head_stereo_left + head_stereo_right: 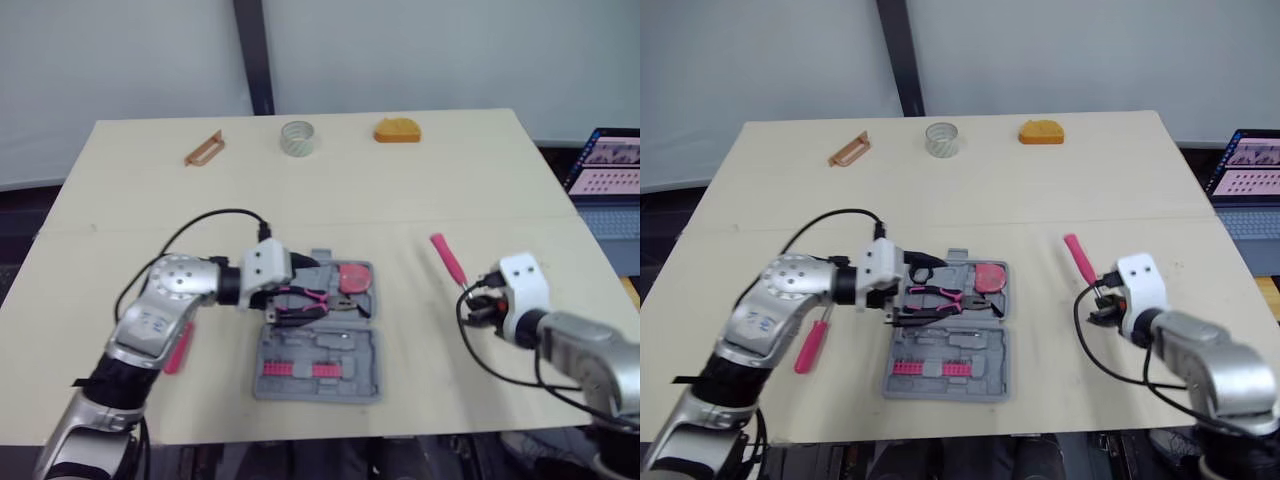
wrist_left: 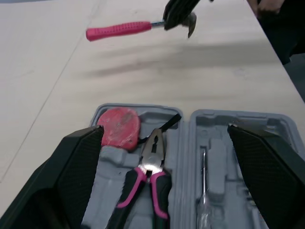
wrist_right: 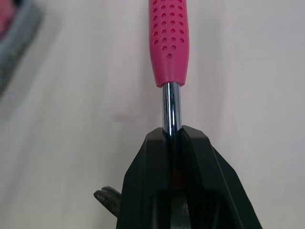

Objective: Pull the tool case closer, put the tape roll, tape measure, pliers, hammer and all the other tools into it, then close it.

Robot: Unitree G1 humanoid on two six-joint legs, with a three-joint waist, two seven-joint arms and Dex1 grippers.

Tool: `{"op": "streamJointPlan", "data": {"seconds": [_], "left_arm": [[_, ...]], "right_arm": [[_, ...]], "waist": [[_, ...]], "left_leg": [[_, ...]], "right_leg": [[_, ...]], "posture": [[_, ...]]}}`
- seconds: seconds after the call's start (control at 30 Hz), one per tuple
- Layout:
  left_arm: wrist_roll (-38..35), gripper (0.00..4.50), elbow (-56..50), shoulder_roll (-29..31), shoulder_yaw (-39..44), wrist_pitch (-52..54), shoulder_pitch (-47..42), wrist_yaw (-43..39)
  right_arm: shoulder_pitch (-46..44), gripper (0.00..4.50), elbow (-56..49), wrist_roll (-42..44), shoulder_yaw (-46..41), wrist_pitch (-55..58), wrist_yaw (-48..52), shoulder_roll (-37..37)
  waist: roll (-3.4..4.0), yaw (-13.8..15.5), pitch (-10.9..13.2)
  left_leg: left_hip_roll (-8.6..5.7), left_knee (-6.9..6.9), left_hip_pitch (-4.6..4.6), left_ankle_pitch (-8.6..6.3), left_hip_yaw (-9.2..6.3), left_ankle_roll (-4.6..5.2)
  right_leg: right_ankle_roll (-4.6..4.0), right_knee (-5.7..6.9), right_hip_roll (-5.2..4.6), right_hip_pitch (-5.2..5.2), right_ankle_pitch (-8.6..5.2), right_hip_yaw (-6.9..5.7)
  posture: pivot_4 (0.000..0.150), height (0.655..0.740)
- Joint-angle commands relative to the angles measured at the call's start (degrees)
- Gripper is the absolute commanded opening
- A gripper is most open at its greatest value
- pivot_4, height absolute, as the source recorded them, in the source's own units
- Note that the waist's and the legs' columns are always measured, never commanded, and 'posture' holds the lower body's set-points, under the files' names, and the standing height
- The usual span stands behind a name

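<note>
The right gripper [image 3: 174,136] is pinched on the hammer [image 3: 169,43]. Its two fingers press against the bare metal shaft just short of the pink handle, which runs straight ahead of the fingertips. The claw head sits back beside the fingers, well above the table [image 1: 450,180].

The left gripper [image 2: 165,130] is spread wide and holds nothing, hovering over the open grey case [image 2: 214,143]. Below the gap between its fingers the pliers [image 2: 151,164] lie in their slot, nose pointing away from the gripper. The red tape measure [image 2: 119,129] sits in the case just beside that nose, near one fingertip. The half of the case on the robot's side of this gripper holds a row of pink bits [image 1: 298,370].

Behind the left gripper, beside its forearm, a pink-handled screwdriver [image 1: 810,345] lies on the table. Well beyond both grippers, along the far edge, lie a brown tool [image 1: 204,148], the tape roll [image 1: 297,137] and an orange object [image 1: 397,130]. A laptop [image 1: 610,165] stands off to the right of the right gripper.
</note>
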Motion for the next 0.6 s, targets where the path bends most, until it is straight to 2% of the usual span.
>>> {"op": "streamJointPlan", "data": {"seconds": [0.03,0.2,0.3,0.47,0.6], "left_arm": [[-3.3,4.50,-2.0,4.7,5.7,0.7,3.4,-2.7],[-5.5,4.50,-2.6,11.5,12.9,1.2,9.8,-5.0],[-6.7,4.50,-4.3,13.6,16.2,1.1,13.9,-5.6],[-8.1,4.50,-8.9,14.6,20.2,-2.4,24.1,-8.0],[-6.2,4.50,-9.9,14.9,21.0,-6.6,31.1,-9.2]], "right_arm": [[-5.6,0.03,-3.8,5.3,6.0,2.4,9.0,-6.4],[-19.1,0.03,-6.0,10.0,18.8,5.5,17.8,-11.4],[-26.9,0.03,-6.0,9.2,28.2,5.1,22.0,-12.5],[-37.0,0.03,-5.1,4.8,43.6,5.0,24.2,-10.6],[-41.9,0.03,-5.3,2.1,51.8,4.8,24.9,-8.1]], "waist": [[-0.05,-0.3,0.0],[-0.17,-0.8,0.2],[-0.31,-0.6,0.3],[-0.48,-0.9,0.4],[-0.50,-0.9,0.4]], "left_leg": [[0.00,0.00,-0.01,0.00,0.02,0.00],[0.01,0.03,-0.11,0.00,0.00,0.00],[0.01,0.04,-0.16,0.00,-0.04,0.00],[0.02,0.05,-0.27,0.00,0.02,-0.01],[0.02,0.08,-0.49,0.03,0.07,-0.05]], "right_leg": [[0.00,-0.01,-0.01,0.00,0.00,0.00],[0.00,0.02,-0.01,-0.13,0.00,0.01],[0.00,0.02,-0.01,-0.14,0.00,0.00],[0.00,0.10,-0.01,-0.37,0.00,0.03],[-0.01,0.22,-0.02,-0.65,0.00,0.05]], "posture": [[0.150,0.7400],[0.150,0.7400],[0.150,0.7400],[0.150,0.7400],[0.150,0.7400]]}}
